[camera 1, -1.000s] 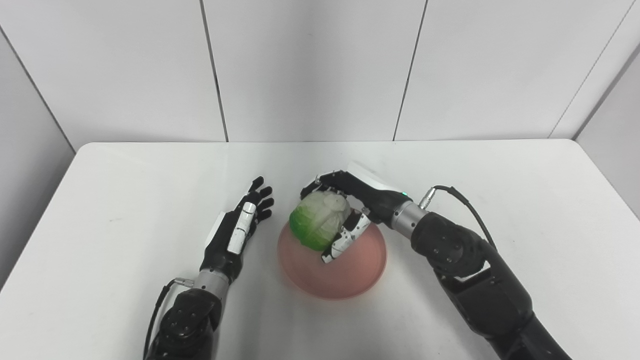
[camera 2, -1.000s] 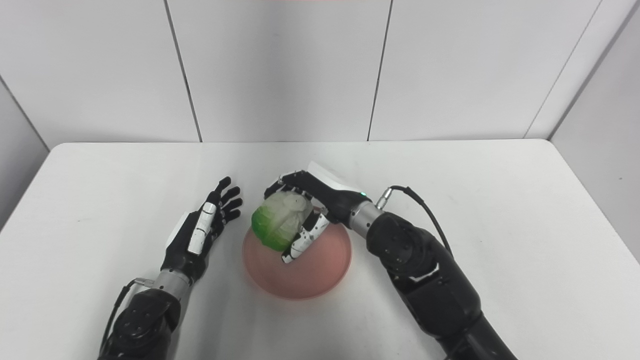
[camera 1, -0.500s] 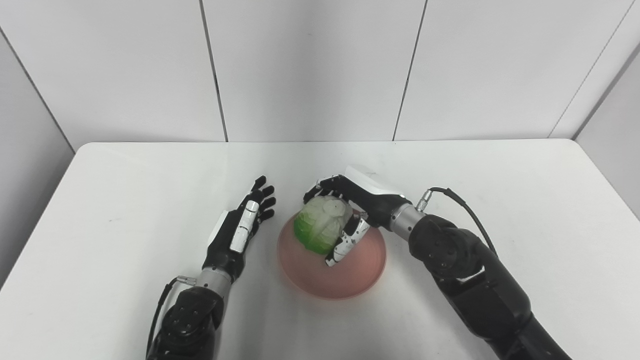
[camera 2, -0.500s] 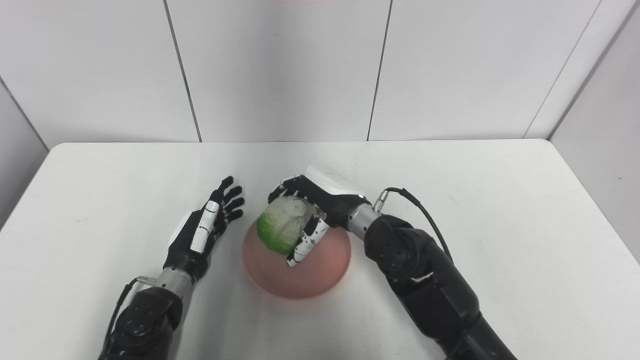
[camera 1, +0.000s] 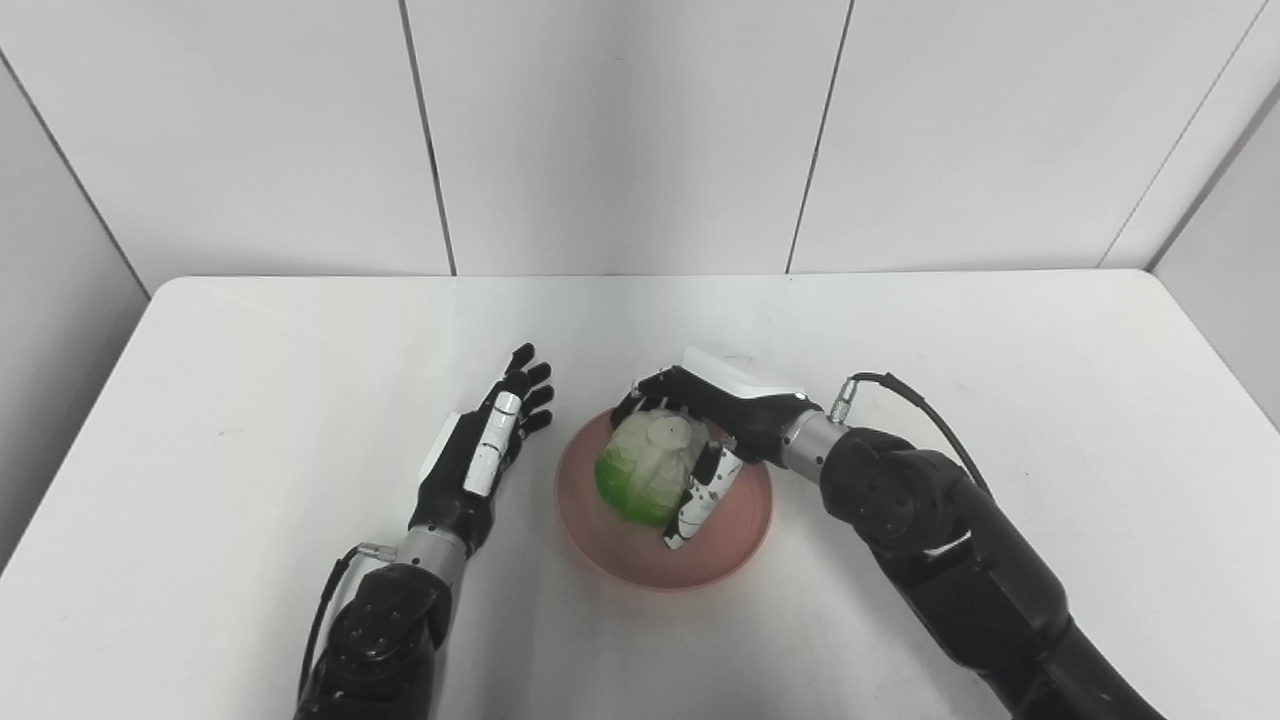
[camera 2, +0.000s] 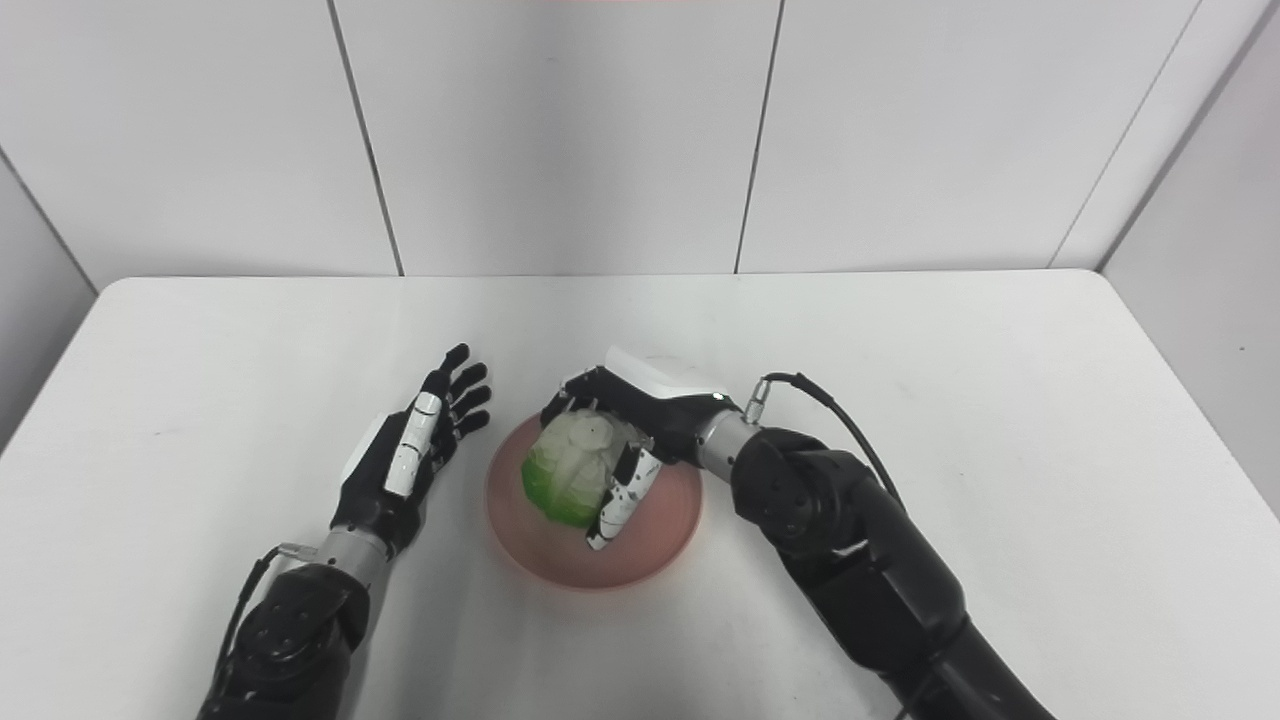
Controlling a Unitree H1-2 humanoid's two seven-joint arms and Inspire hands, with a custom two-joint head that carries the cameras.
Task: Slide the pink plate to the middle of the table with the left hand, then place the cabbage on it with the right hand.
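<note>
The pink plate lies near the middle of the white table. The green and white cabbage is over the plate's left half, low on it, with my right hand wrapped around it from the right and behind. I cannot tell whether the cabbage touches the plate. My left hand is open and empty, fingers stretched out flat, just left of the plate and apart from it. The same scene shows in the right eye view, with the cabbage on the plate.
White wall panels stand behind the table's far edge. A black cable loops from my right wrist.
My right hand has lowered the cabbage down and toward the middle of the plate. The camera has tilted a little. My left hand has stayed still.
</note>
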